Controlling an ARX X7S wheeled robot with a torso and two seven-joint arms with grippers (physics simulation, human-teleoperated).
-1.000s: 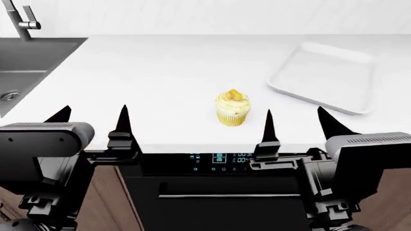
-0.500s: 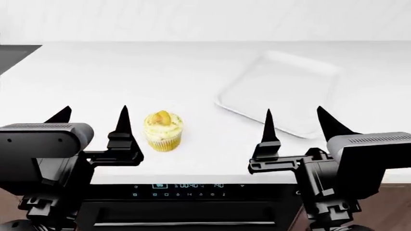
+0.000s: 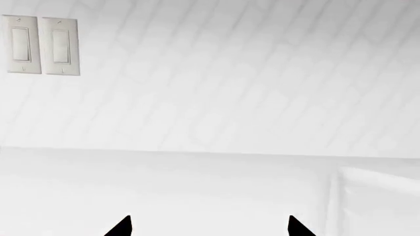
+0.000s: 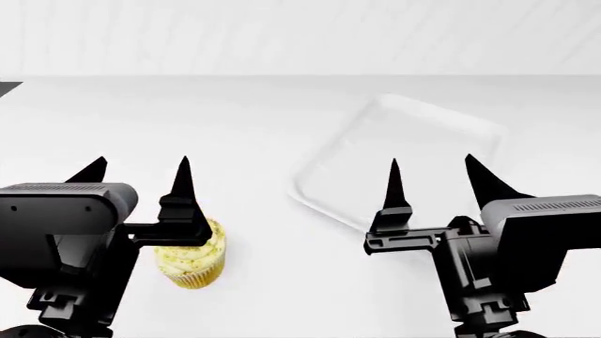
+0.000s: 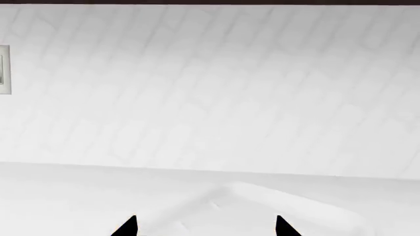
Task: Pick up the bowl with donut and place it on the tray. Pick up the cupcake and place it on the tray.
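White counter (image 4: 263, 120) fills the head view from the tiled wall (image 4: 300, 35) to the near edge, with a dark sliver cut off at the far left corner that cannot be made out. The left gripper (image 4: 139, 184) hangs low over the near left part of the counter, its 2 black pointed fingers (image 4: 182, 186) spread apart with nothing between them. The cupcake (image 4: 193, 260) stands near the front edge, and its top and left flank are hidden behind the inner left finger and its mount, so only pale speckled frosting and the yellow pleated wrapper show. Whether the finger touches it cannot be told.

Further right, the tray (image 4: 376, 155) lies skewed on the counter, white on white and hard to separate from the surface; its near right corner is hidden behind the right gripper (image 4: 432, 184). That gripper's 2 fingers are likewise apart and hold nothing. Both forearms point forward at the wall, roughly level and parallel.

Each wrist view shows only 2 black fingertips (image 3: 121, 226) at the frame edge. A double light switch (image 3: 39, 44) sits on the wall.
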